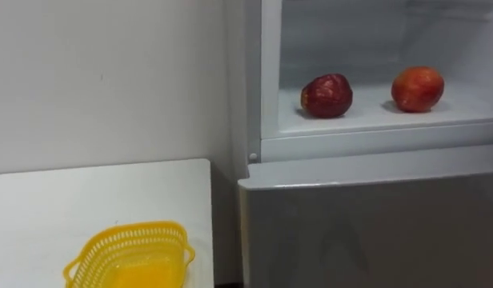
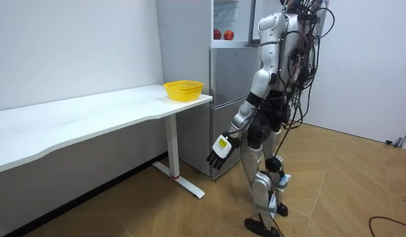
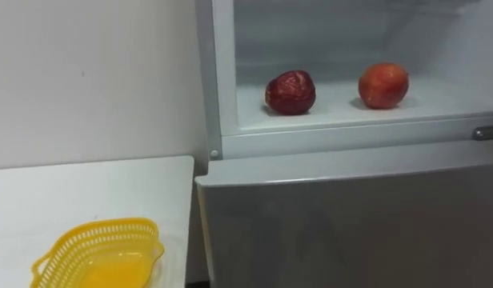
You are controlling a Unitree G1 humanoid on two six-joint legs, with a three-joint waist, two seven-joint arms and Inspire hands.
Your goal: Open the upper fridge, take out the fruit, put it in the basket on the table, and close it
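Observation:
The upper fridge compartment (image 1: 366, 120) stands open. On its white shelf lie a dark red apple (image 1: 326, 95) to the left and an orange-red apple (image 1: 417, 88) to the right, a little apart. In the room view I stand close in front of the fridge (image 2: 229, 99), facing it. My left hand (image 2: 219, 153) hangs low at my side, far below the shelf, fingers relaxed and holding nothing.
A yellow mesh basket (image 1: 130, 256) sits near the end of a white table (image 1: 70, 200), left of the fridge. The grey lower fridge door (image 1: 374, 232) is closed. A white wall runs behind the table.

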